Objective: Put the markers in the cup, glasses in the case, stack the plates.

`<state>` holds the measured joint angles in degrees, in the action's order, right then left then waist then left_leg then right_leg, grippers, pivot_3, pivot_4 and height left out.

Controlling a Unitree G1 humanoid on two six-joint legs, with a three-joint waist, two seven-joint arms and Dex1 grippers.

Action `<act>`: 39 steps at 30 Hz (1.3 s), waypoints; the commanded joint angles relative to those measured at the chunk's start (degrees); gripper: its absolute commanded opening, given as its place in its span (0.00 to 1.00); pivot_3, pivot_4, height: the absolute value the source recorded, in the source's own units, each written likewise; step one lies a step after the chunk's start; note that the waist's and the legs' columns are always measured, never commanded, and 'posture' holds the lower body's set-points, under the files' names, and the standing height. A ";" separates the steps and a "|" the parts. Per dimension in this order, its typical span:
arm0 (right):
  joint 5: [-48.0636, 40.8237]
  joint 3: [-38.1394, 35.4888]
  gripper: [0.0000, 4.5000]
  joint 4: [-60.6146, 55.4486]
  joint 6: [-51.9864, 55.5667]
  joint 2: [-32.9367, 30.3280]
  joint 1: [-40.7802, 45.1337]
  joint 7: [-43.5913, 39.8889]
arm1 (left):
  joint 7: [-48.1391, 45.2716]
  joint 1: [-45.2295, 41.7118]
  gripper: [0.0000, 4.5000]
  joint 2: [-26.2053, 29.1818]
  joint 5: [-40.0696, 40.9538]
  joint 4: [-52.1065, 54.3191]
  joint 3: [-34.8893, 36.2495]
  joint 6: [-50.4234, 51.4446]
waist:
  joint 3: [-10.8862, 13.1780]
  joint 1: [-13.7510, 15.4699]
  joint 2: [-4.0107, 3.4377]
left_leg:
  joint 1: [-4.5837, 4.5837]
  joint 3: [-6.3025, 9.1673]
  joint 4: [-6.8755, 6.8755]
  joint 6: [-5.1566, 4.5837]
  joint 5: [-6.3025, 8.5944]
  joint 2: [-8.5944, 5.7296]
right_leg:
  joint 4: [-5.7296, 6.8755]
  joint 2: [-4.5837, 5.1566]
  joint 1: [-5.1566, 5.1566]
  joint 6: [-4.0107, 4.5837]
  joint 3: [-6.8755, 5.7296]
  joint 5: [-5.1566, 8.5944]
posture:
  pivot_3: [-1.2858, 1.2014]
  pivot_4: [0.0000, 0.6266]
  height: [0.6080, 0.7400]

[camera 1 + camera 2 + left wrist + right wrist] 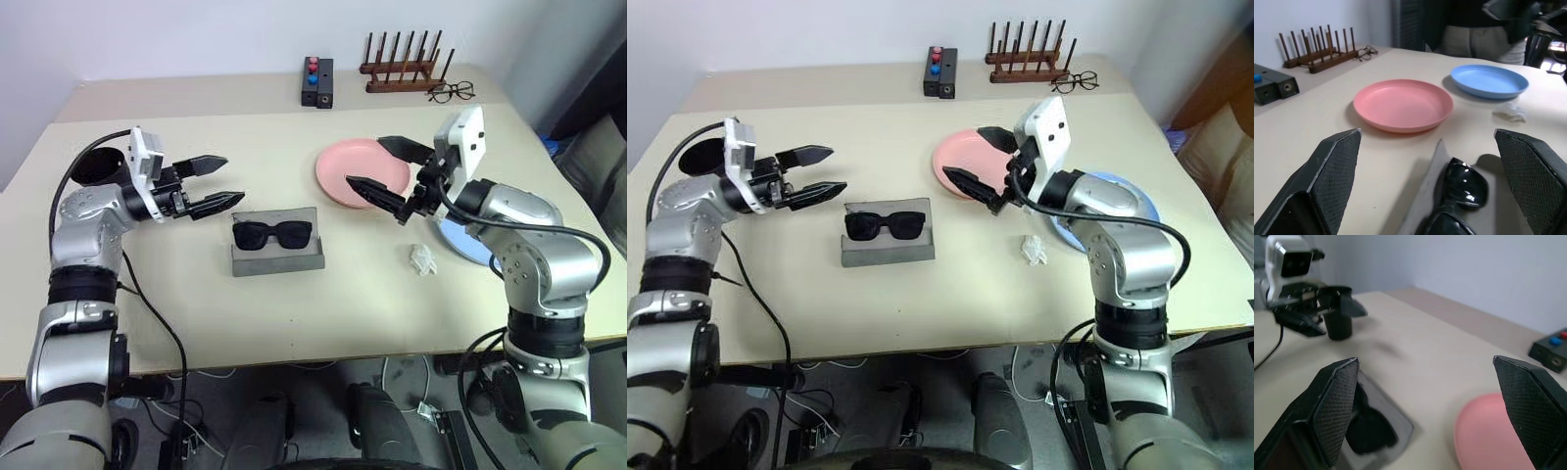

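Observation:
Black sunglasses [272,235] lie in the open grey case [278,258] at mid-table. My left gripper [231,181] hovers open just left of the case, fingers pointing toward it. My right gripper [365,161] hangs open above the salmon pink plate [338,162], right of the case. The light blue plate [1488,81] lies farther right, partly under my right arm. The black cup [1339,325] stands at the table's left side, behind my left wrist. The markers are out of view.
A crumpled white scrap [422,258] lies between the case and the blue plate. At the far edge sit a black box with red and blue buttons [316,81], a wooden rack [402,67] and clear eyeglasses [451,92]. A person [1474,29] stands beyond the table.

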<state>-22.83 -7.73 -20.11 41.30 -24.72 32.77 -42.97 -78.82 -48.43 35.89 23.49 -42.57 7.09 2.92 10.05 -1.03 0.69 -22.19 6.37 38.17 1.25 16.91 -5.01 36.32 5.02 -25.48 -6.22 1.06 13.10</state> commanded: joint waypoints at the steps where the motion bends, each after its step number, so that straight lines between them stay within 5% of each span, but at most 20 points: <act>1: -2.34 -1.49 0.99 -4.83 0.64 -0.85 -0.45 2.52 | -1.13 -4.57 1.00 -0.66 -2.10 -5.12 -0.24 -3.87 | 0.00 0.09 0.00 | 0.00 0.01 0.01 0.00 0.00 0.00 | 0.00 0.00 0.01 0.00 -0.01 0.00 | 0.52 0.24 1.00; 19: -6.96 -2.14 0.99 -10.21 -1.99 -3.85 -7.34 7.18 | -0.82 -15.82 1.00 -4.57 -9.93 -22.91 -0.57 -13.08 | 0.00 0.06 0.02 | -0.01 -0.01 0.06 -0.20 0.10 -0.01 | 0.02 -0.02 0.04 -0.02 -0.02 0.00 | 0.52 0.24 1.00; 22: -7.18 -1.72 1.00 -10.71 -2.27 -4.04 -7.73 7.56 | -0.96 -16.28 0.82 -4.87 -10.31 -23.78 -0.35 -12.61 | 0.00 0.13 0.02 | -0.01 -0.01 0.06 -0.19 0.09 -0.01 | 0.03 -0.02 0.04 -0.02 -0.02 0.00 | 0.52 0.24 1.00; 29: -7.44 -1.13 1.00 -11.56 -2.42 -4.34 -8.52 8.38 | 1.11 -17.37 0.06 -5.69 -12.15 -25.64 -0.52 -13.00 | -0.01 0.18 0.03 | -0.01 0.00 0.08 -0.19 0.09 -0.02 | 0.04 -0.02 0.04 -0.02 -0.02 0.00 | 0.52 0.24 1.00; 39: -8.41 -1.00 1.00 -11.97 -3.63 -4.42 -9.31 8.82 | 3.51 -17.85 0.02 -6.27 -13.93 -26.31 -0.60 -14.55 | -0.01 0.15 0.03 | -0.01 0.00 0.09 -0.17 0.08 -0.01 | 0.05 -0.03 0.04 -0.02 -0.02 0.00 | 0.52 0.24 1.00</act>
<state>-30.37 -8.12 -29.20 38.98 -28.47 23.27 -34.33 -75.61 -64.26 29.30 9.89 -69.08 5.93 -10.65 10.04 -0.88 0.72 -22.21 6.37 38.26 1.08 17.00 -5.03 36.36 4.99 -25.44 -6.24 1.04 13.10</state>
